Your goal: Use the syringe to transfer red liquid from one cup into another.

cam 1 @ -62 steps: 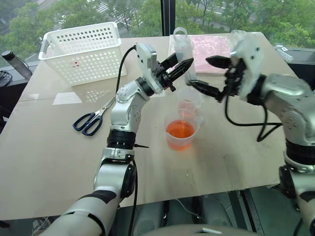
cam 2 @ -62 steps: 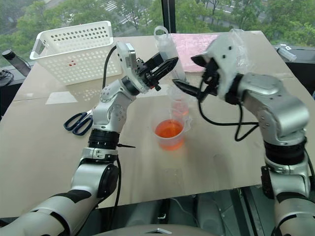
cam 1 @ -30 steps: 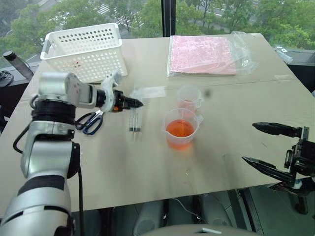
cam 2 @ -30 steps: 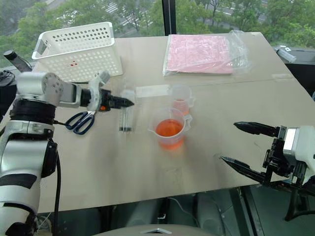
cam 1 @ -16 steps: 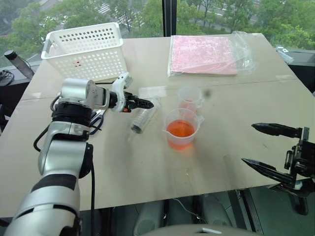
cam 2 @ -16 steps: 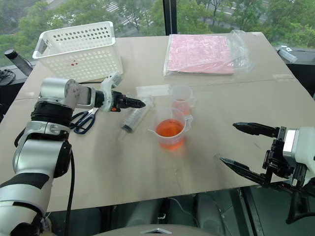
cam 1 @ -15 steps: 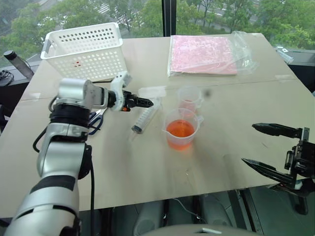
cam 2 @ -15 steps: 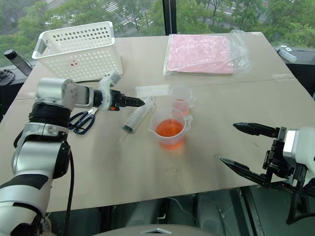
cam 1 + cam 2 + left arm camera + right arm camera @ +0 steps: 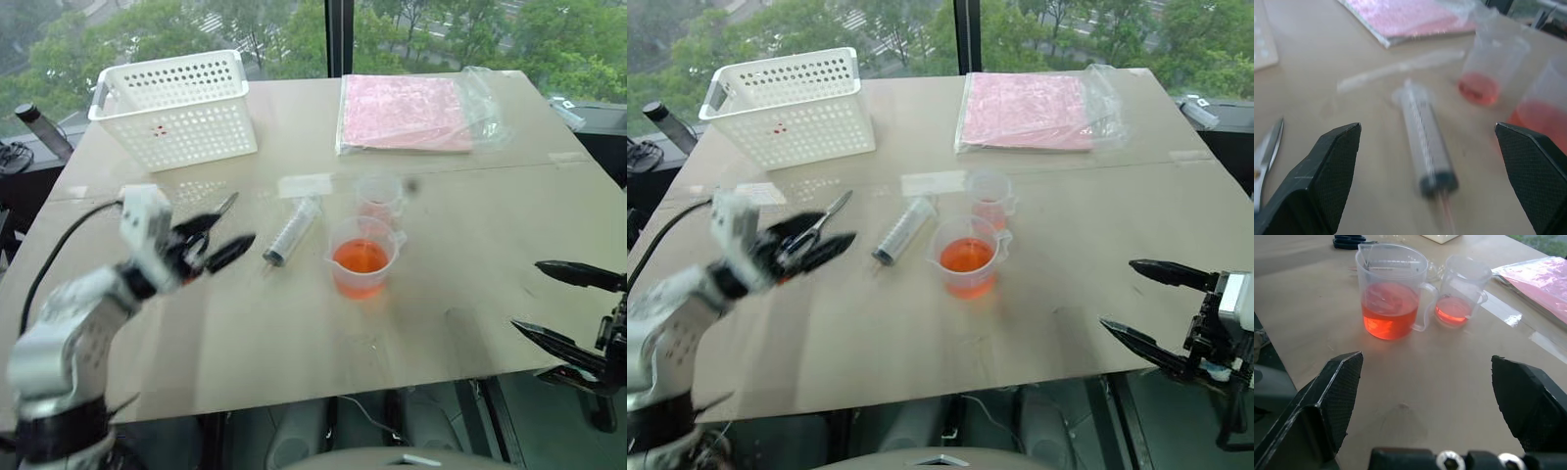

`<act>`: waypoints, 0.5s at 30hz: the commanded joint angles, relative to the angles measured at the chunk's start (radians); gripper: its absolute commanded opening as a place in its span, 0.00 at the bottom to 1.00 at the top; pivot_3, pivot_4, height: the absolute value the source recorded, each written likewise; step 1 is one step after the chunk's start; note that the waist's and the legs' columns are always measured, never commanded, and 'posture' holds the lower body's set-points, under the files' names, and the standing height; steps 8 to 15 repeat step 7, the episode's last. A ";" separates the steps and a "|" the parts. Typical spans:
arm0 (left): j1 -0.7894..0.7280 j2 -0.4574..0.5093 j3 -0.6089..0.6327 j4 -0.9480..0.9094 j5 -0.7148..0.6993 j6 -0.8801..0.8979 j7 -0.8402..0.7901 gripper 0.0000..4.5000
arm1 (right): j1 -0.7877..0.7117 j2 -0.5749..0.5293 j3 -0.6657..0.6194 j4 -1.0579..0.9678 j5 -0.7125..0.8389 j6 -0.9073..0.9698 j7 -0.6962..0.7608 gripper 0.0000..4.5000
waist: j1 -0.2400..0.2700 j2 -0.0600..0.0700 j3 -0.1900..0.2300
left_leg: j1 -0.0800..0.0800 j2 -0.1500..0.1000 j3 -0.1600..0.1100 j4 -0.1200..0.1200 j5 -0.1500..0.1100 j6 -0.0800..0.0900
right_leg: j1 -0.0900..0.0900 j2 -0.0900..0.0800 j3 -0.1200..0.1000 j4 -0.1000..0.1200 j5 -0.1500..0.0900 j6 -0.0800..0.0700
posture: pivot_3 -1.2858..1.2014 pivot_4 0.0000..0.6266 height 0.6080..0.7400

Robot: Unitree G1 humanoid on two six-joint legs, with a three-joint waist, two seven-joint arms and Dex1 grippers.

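Change: left gripper (image 9: 217, 240) has let go of the syringe (image 9: 290, 231) and drawn back from it toward the table's near-left side; fingers now spread wide, empty. Half a second ago its tip sat at the syringe's plunger end.
Meaning: syringe is set down and some red liquid (image 9: 1451, 312) already lies in the smaller cup (image 9: 1462, 286); the transfer looks done or nearly so, the arms backing off.
Landmark: larger cup (image 9: 363, 258), mid-table, about a third full of the orange-red liquid.
Table (image 9: 441, 294): wide bare run from the larger cup to the near edge, and to its right as far as the table's right edge.
Basket (image 9: 176, 106): far left of the larger cup, near the far edge.
Pink packet (image 9: 407, 111): straight beyond the larger cup, in a clear bag.
Right gripper (image 9: 568, 311): well right of the larger cup, at the near-right table edge, jaws wide, holding nothing.
Syringe: flat on the table just left of the larger cup, not touching it, dark seal end nearest.
Smaller cup: just behind the larger cup, close beside it.
Scissors (image 9: 833, 208): left of the syringe, partly behind the left gripper.
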State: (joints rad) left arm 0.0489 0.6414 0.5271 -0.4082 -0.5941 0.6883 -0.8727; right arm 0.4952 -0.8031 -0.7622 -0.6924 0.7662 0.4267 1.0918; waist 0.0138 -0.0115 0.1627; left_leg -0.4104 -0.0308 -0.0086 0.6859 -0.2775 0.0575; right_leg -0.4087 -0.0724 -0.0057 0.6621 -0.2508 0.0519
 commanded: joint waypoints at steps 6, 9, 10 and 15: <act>0.272 -0.006 0.133 -0.001 -0.030 -0.174 -0.106 0.99 | 0.086 0.020 -0.052 0.072 -0.068 -0.092 0.086 1.00 | 0.017 0.001 -0.002 | 0.006 0.000 -0.001 0.000 -0.003 0.005 | 0.006 -0.001 -0.002 -0.002 -0.002 -0.004 | 0.52 0.24 1.00; 0.285 -0.004 0.129 0.005 -0.030 -0.184 -0.113 0.99 | 0.089 0.020 -0.049 0.081 -0.073 -0.099 0.091 1.00 | 0.017 0.001 -0.002 | 0.011 0.000 -0.001 -0.001 -0.004 0.006 | 0.011 -0.002 -0.002 -0.003 -0.003 -0.004 | 0.52 0.24 1.00; 0.285 -0.004 0.129 0.005 -0.030 -0.184 -0.113 0.99 | 0.089 0.020 -0.049 0.081 -0.073 -0.099 0.091 1.00 | 0.017 0.001 -0.002 | 0.011 0.000 -0.001 -0.001 -0.004 0.006 | 0.011 -0.002 -0.002 -0.003 -0.003 -0.004 | 0.52 0.24 1.00; 0.285 -0.004 0.129 0.005 -0.030 -0.184 -0.113 0.99 | 0.089 0.020 -0.049 0.081 -0.073 -0.099 0.091 1.00 | 0.017 0.001 -0.002 | 0.011 0.000 -0.001 -0.001 -0.004 0.006 | 0.011 -0.002 -0.002 -0.003 -0.003 -0.004 | 0.52 0.24 1.00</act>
